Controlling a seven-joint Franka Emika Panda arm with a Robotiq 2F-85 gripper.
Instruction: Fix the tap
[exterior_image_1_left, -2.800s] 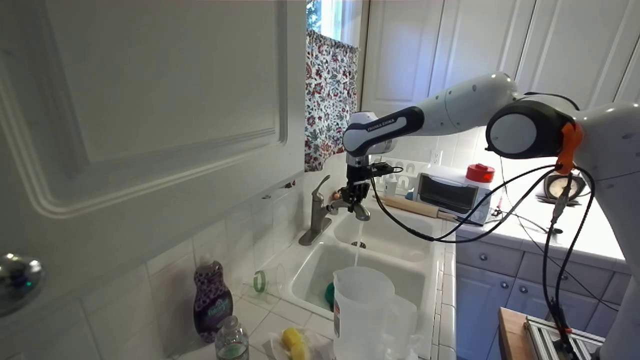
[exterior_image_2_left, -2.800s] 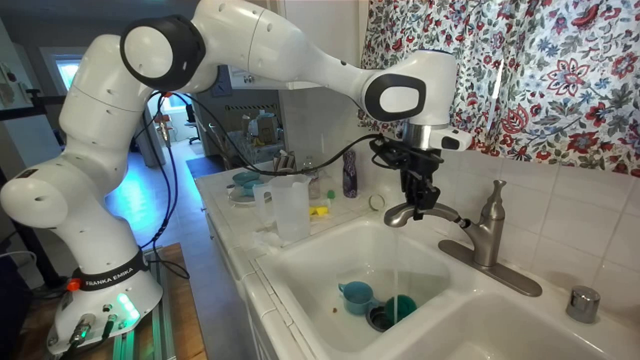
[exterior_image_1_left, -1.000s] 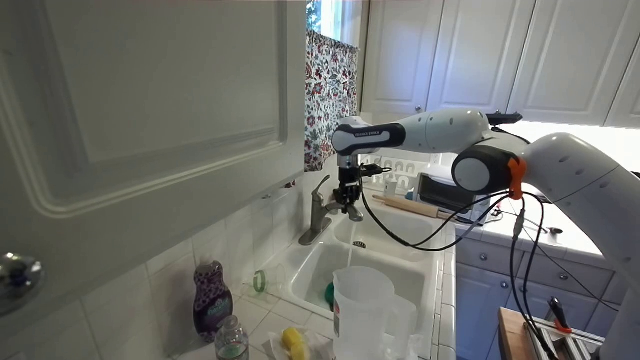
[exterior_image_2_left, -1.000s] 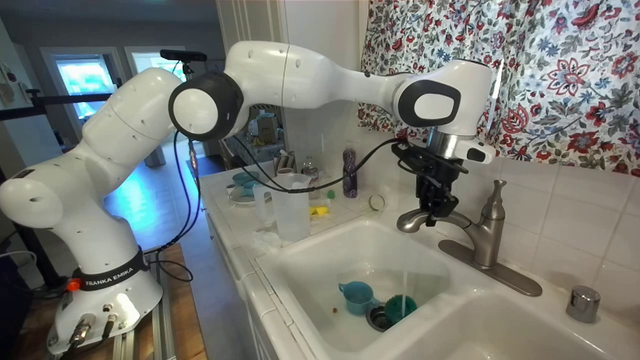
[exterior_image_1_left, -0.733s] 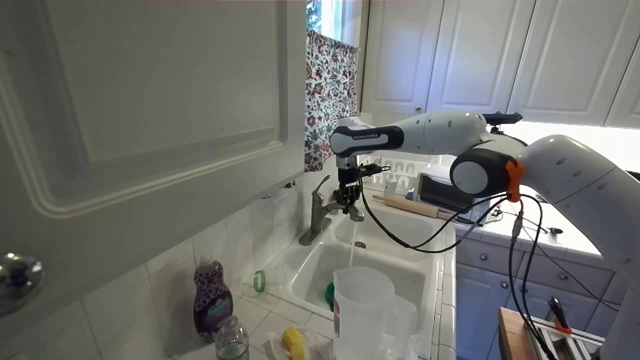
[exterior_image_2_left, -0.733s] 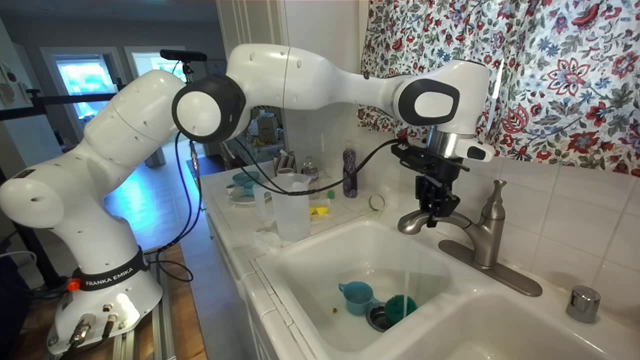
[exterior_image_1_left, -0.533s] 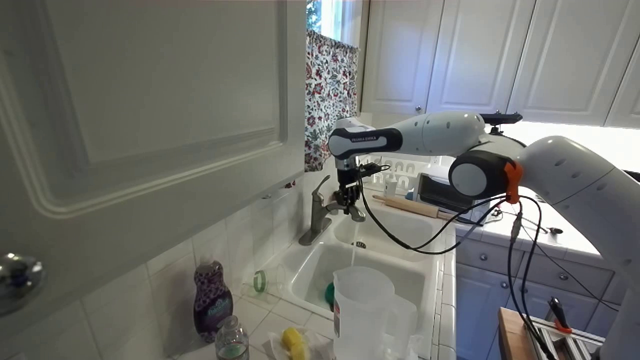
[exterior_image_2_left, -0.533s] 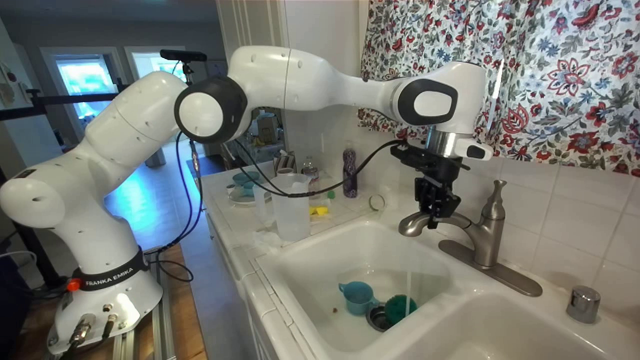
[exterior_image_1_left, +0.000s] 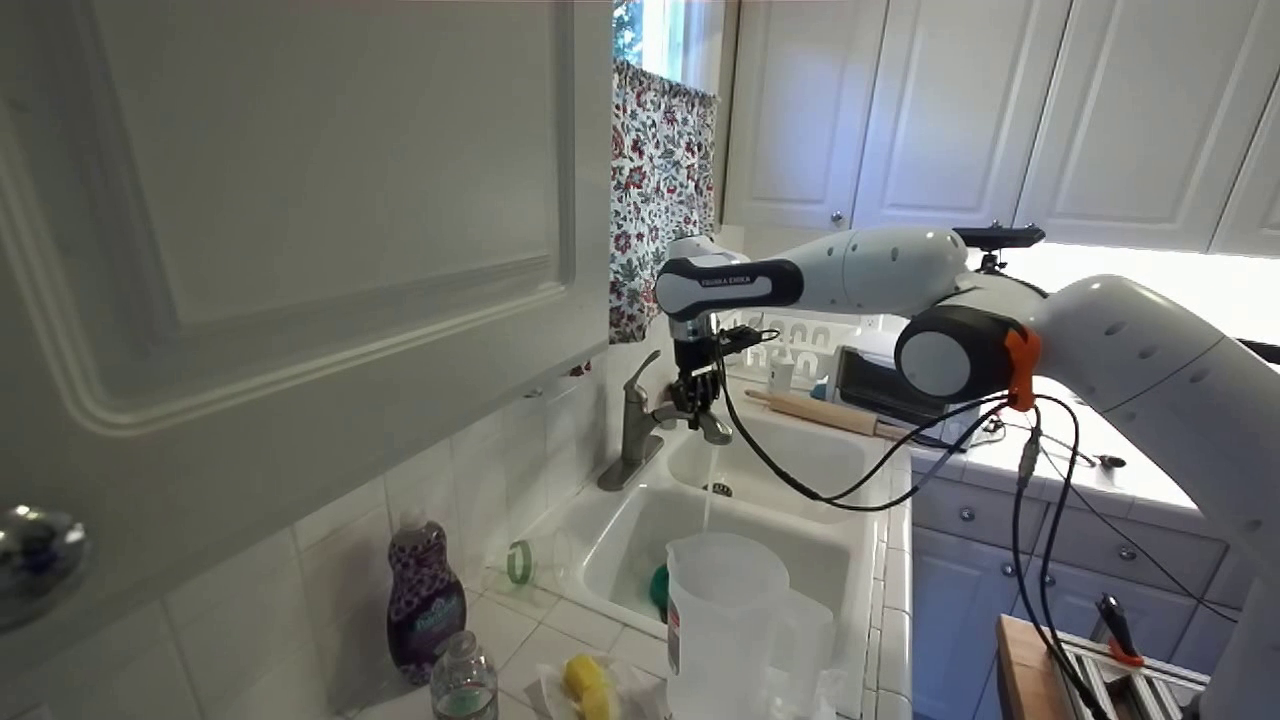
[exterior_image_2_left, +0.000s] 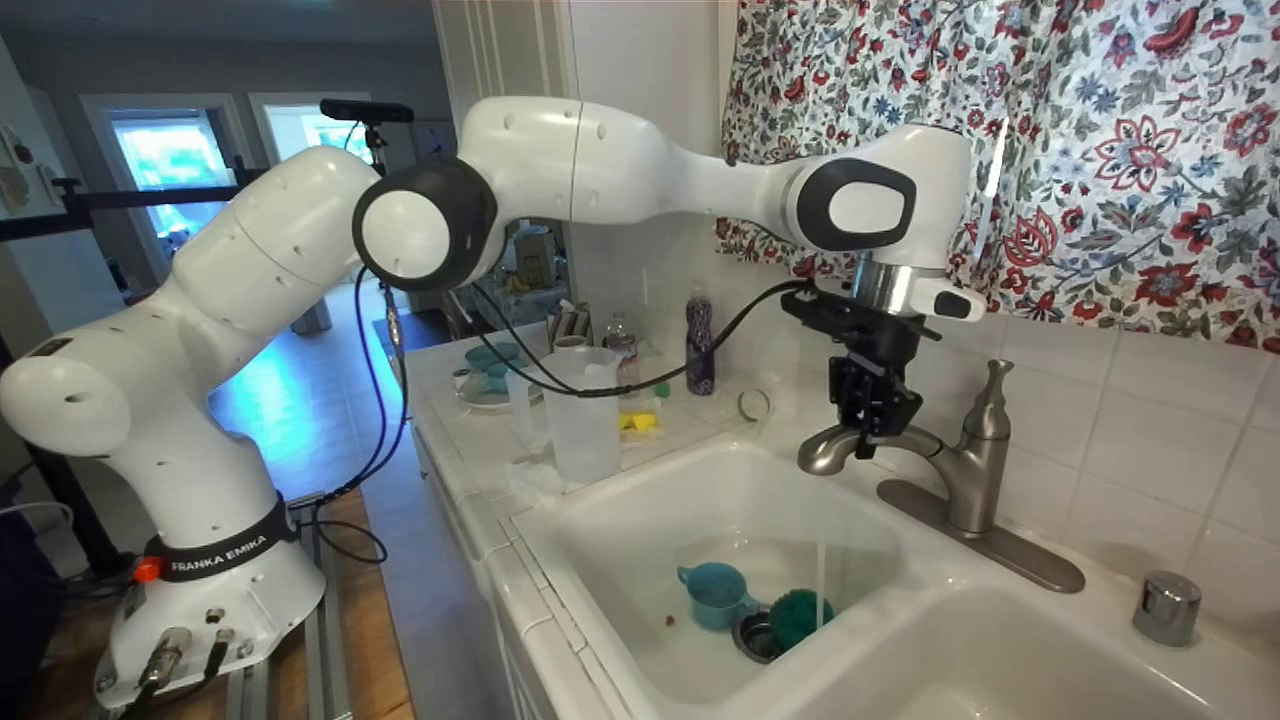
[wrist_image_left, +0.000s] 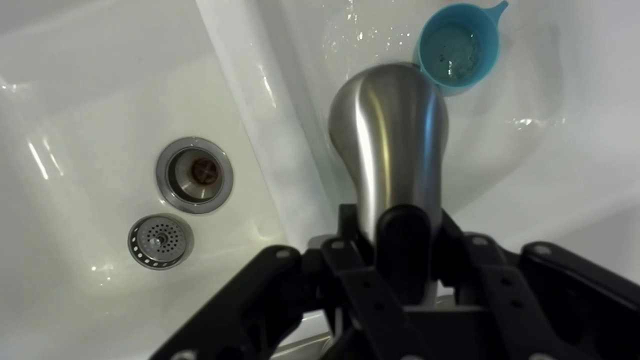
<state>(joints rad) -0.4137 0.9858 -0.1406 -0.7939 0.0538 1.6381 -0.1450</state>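
Between the fingers (wrist_image_left: 347, 222) of the pincer (exterior_image_2_left: 868, 440), the spout (wrist_image_left: 400, 175) of the tap (exterior_image_2_left: 965, 480) is grasped from both sides, just behind its rounded head (wrist_image_left: 390, 105). The tap's base (exterior_image_2_left: 1020, 556) is mounted lower than the pincer, toward the tiled wall (exterior_image_2_left: 1180, 430). Below the pincer, a thin stream of water (exterior_image_2_left: 821, 570) is seen running into the sink basin (exterior_image_2_left: 640, 560), where a blue cup (exterior_image_2_left: 715, 600) and a green round object (exterior_image_2_left: 797, 615) are noted. Well apart from the pincer, on the counter (exterior_image_1_left: 540, 640), a translucent pitcher (exterior_image_1_left: 727, 630) is observed standing upright.
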